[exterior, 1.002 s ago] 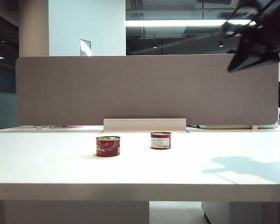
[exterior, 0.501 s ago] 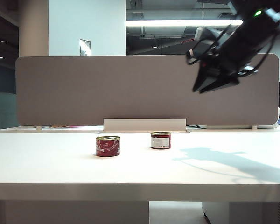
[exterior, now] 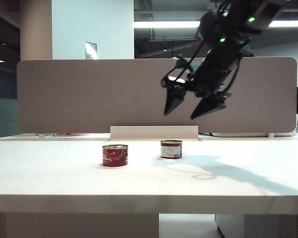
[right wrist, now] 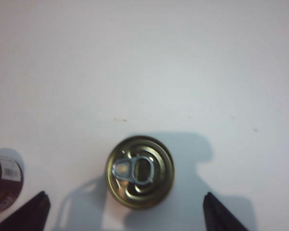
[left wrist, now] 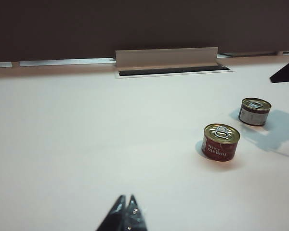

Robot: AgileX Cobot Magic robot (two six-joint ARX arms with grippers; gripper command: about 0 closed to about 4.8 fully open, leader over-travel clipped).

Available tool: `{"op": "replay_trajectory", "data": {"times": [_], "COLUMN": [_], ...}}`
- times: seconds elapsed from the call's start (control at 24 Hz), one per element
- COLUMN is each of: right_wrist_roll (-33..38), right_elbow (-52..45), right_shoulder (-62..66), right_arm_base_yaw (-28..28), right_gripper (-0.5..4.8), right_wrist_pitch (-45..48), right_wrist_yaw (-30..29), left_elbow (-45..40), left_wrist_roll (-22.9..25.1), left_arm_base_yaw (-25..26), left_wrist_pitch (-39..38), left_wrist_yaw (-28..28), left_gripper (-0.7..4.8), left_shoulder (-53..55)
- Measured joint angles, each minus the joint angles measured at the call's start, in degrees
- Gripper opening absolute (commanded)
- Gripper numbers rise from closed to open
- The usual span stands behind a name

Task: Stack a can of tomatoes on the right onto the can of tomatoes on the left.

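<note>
the right gripper (exterior: 187, 110) hangs in the air above the small red tomato can with a gold pull-tab lid on the right (exterior: 171, 148), pointing steeply down, its 2 black fingers (right wrist: 220, 214) spread wide. in the right wrist view that can (right wrist: 140, 172) sits between the fingertips, untouched. the matching red tomato can on the left (exterior: 114, 155) stands just beside it on the white bench (exterior: 59, 173), apart. bare bench surrounds both cans. the left gripper (left wrist: 125, 215) is held in the air, well away from the left can, fingers pressed together.

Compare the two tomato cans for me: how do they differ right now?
The left can shows an all-red label; the right can shows a white panel. The left can sits nearer the table's front edge; the right can lies beneath the open right tool. Both stand upright, pull-tabs up.
</note>
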Motion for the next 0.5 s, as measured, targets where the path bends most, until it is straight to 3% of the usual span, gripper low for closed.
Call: {"op": "replay_trajectory", "data": {"times": [0.5], "right_wrist_roll": [-0.04], "right_elbow": [5.51], "right_shoulder": [9.38], "right_arm_base_yaw": [2.25], "right_gripper": [4.79], "right_wrist_pitch": [-3.13], "right_wrist_yaw": [3.85], "left_elbow": [0.0], "left_wrist_roll": [0.0], "left_arm_base_yaw": [0.0], "left_wrist_pitch": [-0.39], "left_wrist_yaw": [0.0], "left_gripper": [-0.06], "left_shoulder": [0.0]}}
